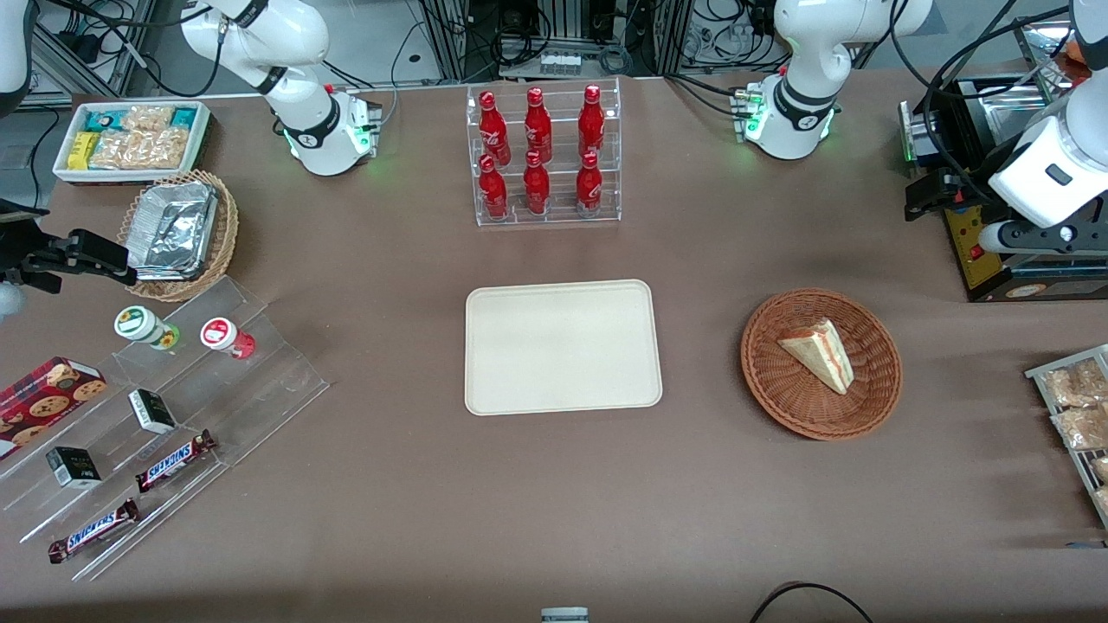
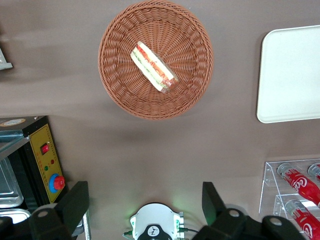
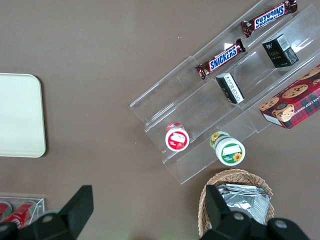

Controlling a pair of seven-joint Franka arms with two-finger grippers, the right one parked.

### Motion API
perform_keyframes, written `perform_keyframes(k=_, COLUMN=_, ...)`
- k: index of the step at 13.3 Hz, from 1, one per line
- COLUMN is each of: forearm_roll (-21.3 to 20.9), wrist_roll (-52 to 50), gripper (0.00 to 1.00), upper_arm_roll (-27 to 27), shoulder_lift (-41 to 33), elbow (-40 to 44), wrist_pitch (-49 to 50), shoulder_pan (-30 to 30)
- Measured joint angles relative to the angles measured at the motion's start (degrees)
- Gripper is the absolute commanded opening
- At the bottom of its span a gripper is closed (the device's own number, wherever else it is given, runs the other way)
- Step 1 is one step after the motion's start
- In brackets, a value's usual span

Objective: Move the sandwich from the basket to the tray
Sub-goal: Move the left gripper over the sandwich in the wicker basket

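The sandwich (image 1: 818, 353) is a pale bread wedge with red and green filling, lying in the reddish-brown wicker basket (image 1: 779, 407) toward the working arm's end of the table. The cream tray (image 1: 563, 346) lies bare at the table's middle, beside the basket. My left gripper (image 1: 919, 199) hangs above the table, farther from the front camera than the basket and apart from it. In the left wrist view the gripper (image 2: 144, 202) is open and empty, with the sandwich (image 2: 153, 67), basket (image 2: 120, 90) and tray (image 2: 290, 75) all visible. The tray also shows in the right wrist view (image 3: 17, 115).
A clear rack of red bottles (image 1: 544, 156) stands farther back than the tray. A black and yellow control box (image 1: 978, 251) sits under the gripper. A rack of snack packets (image 1: 1078, 415) is at the working arm's end. Acrylic steps with candy (image 1: 164, 407) are at the parked arm's end.
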State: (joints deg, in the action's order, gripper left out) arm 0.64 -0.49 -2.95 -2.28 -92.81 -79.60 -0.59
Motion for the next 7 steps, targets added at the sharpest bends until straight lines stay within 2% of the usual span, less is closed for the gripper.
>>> perform_keyframes(k=7, forearm_roll=-1.3, wrist_roll=-1.3, gripper=1.0, upper_arm_roll=0.0, shoulder_lift=0.6, elbow=-3.2, wrist_pitch=-7.1, shoulder_pan=0.0)
